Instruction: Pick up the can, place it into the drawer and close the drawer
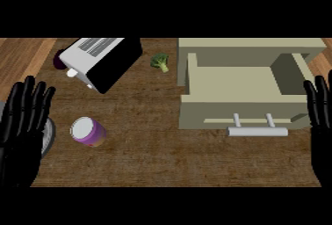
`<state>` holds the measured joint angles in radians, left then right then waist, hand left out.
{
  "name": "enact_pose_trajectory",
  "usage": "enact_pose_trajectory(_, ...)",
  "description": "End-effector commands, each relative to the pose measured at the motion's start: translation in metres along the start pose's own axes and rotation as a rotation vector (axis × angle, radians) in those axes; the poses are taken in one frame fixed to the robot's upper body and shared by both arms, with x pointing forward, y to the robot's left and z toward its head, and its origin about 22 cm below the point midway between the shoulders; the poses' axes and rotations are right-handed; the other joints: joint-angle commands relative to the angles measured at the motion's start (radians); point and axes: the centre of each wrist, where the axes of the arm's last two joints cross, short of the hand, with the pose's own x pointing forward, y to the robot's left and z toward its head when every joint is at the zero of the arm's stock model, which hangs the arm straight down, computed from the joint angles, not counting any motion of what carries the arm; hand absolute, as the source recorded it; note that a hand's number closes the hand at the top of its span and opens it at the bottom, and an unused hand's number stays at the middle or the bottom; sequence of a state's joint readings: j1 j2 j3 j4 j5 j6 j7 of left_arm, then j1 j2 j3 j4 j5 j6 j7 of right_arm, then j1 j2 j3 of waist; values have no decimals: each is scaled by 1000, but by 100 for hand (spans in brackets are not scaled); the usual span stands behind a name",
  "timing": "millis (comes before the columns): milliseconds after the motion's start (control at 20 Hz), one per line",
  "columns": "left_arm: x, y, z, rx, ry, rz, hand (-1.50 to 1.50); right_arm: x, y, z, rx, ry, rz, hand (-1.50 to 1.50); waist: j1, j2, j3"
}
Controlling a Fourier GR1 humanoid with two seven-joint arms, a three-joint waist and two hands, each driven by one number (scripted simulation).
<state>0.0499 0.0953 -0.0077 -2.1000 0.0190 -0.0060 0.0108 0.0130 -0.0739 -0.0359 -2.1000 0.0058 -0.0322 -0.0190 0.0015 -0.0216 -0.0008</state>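
Can: a purple cylindrical metal can with a white lid [88, 131] stands near the left edge of the desk [168, 158], toward the front, not yet lifted.
Long axis: upright, with the lid facing up.
Left robot hand [24, 127]: at the desk's left edge, fingers straight and released, holding nothing. The can is just to its right and not touching it.
Right robot hand [319, 112]: at the desk's right edge, fingers straight and released, resting well apart from the can.
Nearer hand: the left, so it looks like the one to make the pick.
Drawer: a beige box-shaped drawer [240, 88] stands open toward the desk's right rear, its pale bar handle [257, 131] facing the front. The can lies well to its left.
Counts: one can, one drawer, two robot hands, one white and black toaster [97, 57], one green broccoli floret [160, 61].
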Motion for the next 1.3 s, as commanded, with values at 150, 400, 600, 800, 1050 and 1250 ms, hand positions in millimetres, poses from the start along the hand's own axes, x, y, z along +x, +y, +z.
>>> enact_pose_trajectory(150,6,42,-5,-230,-70,125,-150,4,9,6,71,15,-38,-150,1,19,0)
enact_pose_trajectory(400,-18,78,12,-277,291,32,-150,-14,-12,21,-128,309,41,-150,-2,22,0)
enact_pose_trajectory(600,-1,104,9,-296,298,60,-150,-16,-10,27,-123,329,39,-150,3,20,1)
enact_pose_trajectory(800,5,134,10,-284,302,57,-150,3,-58,43,-128,332,44,-150,-3,20,1)
enact_pose_trajectory(1050,22,147,16,-305,295,38,-150,6,-72,61,-127,314,43,-150,-3,20,1)
enact_pose_trajectory(1250,23,148,27,-289,316,61,-150,6,-89,73,-144,318,52,-150,-2,19,1)
